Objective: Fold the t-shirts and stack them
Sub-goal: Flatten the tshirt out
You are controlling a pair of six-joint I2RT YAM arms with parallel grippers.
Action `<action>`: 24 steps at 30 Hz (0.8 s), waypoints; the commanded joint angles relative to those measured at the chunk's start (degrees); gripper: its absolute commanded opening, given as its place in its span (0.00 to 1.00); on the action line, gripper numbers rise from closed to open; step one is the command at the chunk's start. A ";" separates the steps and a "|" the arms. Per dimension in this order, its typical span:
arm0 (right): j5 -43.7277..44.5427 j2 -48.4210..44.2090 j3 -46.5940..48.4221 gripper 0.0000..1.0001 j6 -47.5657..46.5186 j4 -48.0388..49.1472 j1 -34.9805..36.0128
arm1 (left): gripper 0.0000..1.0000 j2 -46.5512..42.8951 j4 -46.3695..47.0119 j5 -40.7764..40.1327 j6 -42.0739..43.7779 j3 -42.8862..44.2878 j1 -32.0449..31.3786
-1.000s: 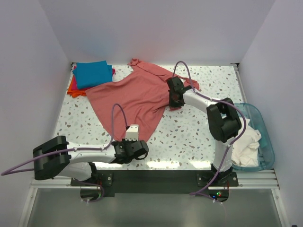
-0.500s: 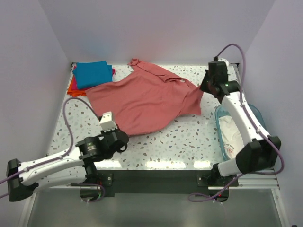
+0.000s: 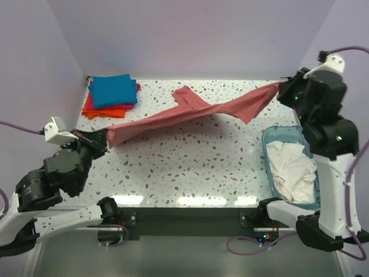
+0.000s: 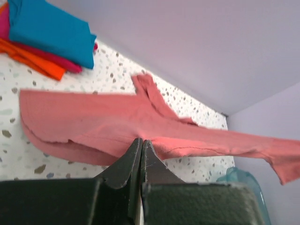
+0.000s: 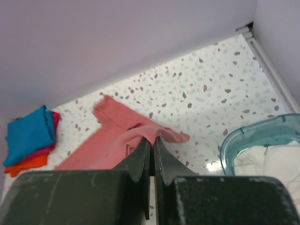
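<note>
The speckled table (image 3: 196, 167) carries a stack and a tub. The large salmon-red t-shirt (image 3: 190, 112) is lifted off it and pulled into a long band running from 9 o'clock to 2 o'clock in the top view, with one sleeve drooping toward 12 o'clock and the lower folds sagging near the surface. At 4 o'clock the blue tub (image 3: 267, 167) holds white cloth (image 3: 291, 170). At 10 o'clock sits the finished stack: the teal-blue t-shirt (image 3: 113, 90) on top, a magenta-pink one (image 4: 70, 62) under it and an orange one (image 3: 95, 108) at the bottom. The left gripper (image 3: 102, 140) is clamped on the band's 9 o'clock end and the right gripper (image 3: 283, 88) pinches the 2 o'clock end, with both pairs of jaws pressed together on cloth in the wrist views. This looks like the spreading step before any fold. To do it well, both arms should probably lower together at even tension so that the sagging edge lands first and the rest rolls out flat in the middle. It should land clear of the stack and the tub. Pulling harder risks slipping the thin pinches, and slackening early would let the sleeve bunch underneath.
</note>
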 commanded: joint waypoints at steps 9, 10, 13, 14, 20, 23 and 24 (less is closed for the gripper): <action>-4.23 5.18 32.84 0.00 -3.83 -4.72 -0.23 | 0.00 6.00 44.02 -5.03 48.86 6.46 0.14; -5.64 5.98 32.40 0.00 -3.83 -3.24 -0.23 | 0.00 8.10 46.94 -3.88 51.52 6.11 0.14; -9.77 8.35 26.27 0.00 -3.83 2.46 -0.32 | 0.00 15.29 51.54 -0.11 56.03 5.40 0.58; -11.52 9.84 23.29 0.00 -3.74 3.79 -0.32 | 0.00 17.33 51.37 2.78 55.77 5.75 3.89; -15.32 17.48 16.77 0.00 -4.18 12.50 -0.32 | 0.00 31.39 49.85 45.75 38.55 4.63 34.98; -16.54 25.12 19.28 0.00 -4.27 15.05 -0.41 | 0.00 40.00 55.92 55.52 36.08 7.14 42.82; -16.98 30.54 20.70 0.00 -4.35 15.93 -0.41 | 0.00 42.72 57.76 59.46 35.03 8.99 44.59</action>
